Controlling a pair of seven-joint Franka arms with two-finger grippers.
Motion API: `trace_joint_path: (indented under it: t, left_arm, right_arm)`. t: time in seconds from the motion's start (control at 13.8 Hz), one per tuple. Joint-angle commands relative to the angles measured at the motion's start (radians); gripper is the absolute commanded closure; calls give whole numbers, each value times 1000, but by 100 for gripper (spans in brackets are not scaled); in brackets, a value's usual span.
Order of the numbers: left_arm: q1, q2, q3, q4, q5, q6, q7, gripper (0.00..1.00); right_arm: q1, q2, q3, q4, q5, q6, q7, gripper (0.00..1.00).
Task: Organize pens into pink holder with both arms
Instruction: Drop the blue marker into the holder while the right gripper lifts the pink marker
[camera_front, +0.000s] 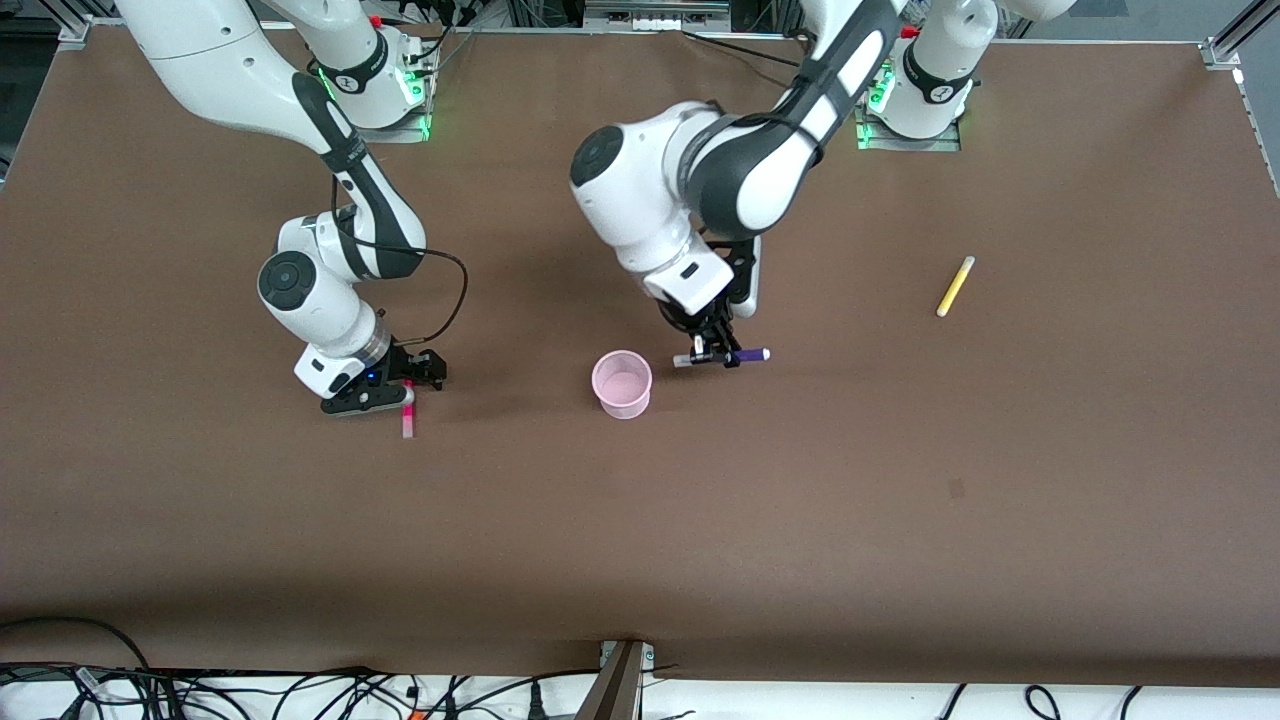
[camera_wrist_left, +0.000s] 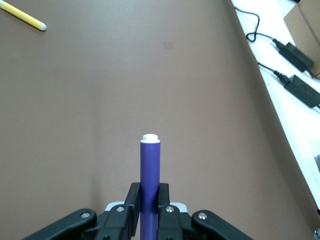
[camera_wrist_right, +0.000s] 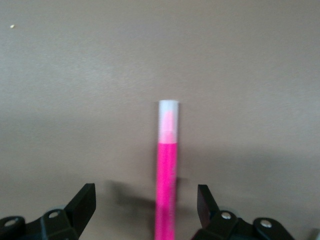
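My left gripper (camera_front: 712, 350) is shut on the purple pen (camera_front: 748, 355) and holds it level, well above the table beside the pink holder (camera_front: 622, 383), toward the left arm's end. In the left wrist view the purple pen (camera_wrist_left: 150, 170) sticks out from between the closed fingers of the left gripper (camera_wrist_left: 149, 192). My right gripper (camera_front: 408, 392) is open, low at the table, straddling the magenta pen (camera_front: 408, 420). In the right wrist view the magenta pen (camera_wrist_right: 167, 170) lies between the spread fingers of the right gripper (camera_wrist_right: 146, 200), untouched. The yellow pen (camera_front: 955, 286) lies toward the left arm's end, also in the left wrist view (camera_wrist_left: 22, 14). The green pen is out of view.
The brown table (camera_front: 900, 500) is bare around the holder. Cables (camera_front: 300, 690) run along the table's edge nearest the front camera. Power adapters (camera_wrist_left: 295, 55) lie off the table's edge in the left wrist view.
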Motion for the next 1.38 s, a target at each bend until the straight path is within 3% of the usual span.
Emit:
trace_joint_path:
  t: [0.0, 0.22, 0.36, 1.31]
  left_arm:
    - [-94, 116, 93, 148, 39, -48, -48, 100]
    - [-175, 180, 180, 222, 40, -6, -53, 100]
    - [-229, 203, 216, 221, 80, 29, -50, 100]
    - [-315, 297, 214, 215, 213, 61, -45, 100]
  right_arm:
    - [-7, -33, 0, -21, 7, -62, -7, 16]
    - [-7, -68, 0, -22, 9, -186, 42, 24]
    - [-7, -71, 0, -28, 9, -190, 43, 29]
    - [-10, -11, -4, -15, 13, -127, 46, 46]
